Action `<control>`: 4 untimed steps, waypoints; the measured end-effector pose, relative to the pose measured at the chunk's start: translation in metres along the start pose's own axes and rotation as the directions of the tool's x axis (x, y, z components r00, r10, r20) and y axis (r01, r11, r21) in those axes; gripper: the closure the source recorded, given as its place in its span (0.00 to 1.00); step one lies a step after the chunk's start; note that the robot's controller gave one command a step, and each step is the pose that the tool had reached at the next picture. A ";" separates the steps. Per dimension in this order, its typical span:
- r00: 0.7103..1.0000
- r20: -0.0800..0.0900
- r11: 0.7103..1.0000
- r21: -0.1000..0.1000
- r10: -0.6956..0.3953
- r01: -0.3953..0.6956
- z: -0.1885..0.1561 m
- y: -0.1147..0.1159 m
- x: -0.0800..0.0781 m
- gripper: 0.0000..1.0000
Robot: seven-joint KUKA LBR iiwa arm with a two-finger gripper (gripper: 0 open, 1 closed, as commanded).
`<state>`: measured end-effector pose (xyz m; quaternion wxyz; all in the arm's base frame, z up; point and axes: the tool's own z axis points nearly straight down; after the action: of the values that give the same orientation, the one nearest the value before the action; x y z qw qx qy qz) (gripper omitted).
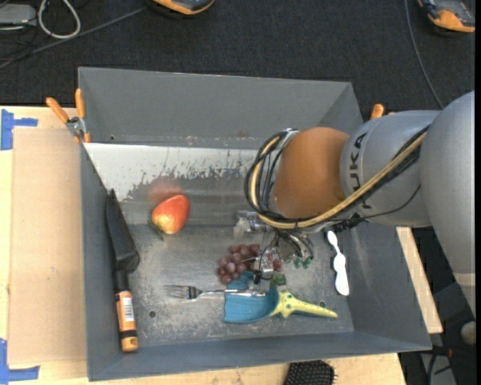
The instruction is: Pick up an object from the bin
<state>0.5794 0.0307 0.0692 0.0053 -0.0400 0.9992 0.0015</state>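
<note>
Gripper [264, 269]: low over dark grape bunch [236, 261], right of centre in bin [216, 107], above blue scoop [247, 306].
Grip: state could not be told.
Progress: nothing visibly lifted; grasp and lift apparently remained.

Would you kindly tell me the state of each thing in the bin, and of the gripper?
Round red-yellow apple: lying loose near the back wall.
Purple grape bunch: on the floor, beside the gripper.
Blue scoop: lying by the front wall.
Yellow-green handle: part of the scoop.
Silver metal fork: handle across the scoop, tines left of it.
Long black knife: along the left wall.
White spoon: by the right wall.
Gripper: low over the grapes; grasp unclear.
</note>
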 end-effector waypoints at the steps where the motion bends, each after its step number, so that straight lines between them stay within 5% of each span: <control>1: 0.999 -0.001 0.999 -0.001 0.046 -0.046 -0.001 0.004 0.002 1.00; 4: 0.999 -0.005 0.999 -0.001 0.048 -0.048 -0.036 0.004 0.003 1.00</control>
<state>0.5758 0.0343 0.1056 0.0029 -0.0160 0.9999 0.0022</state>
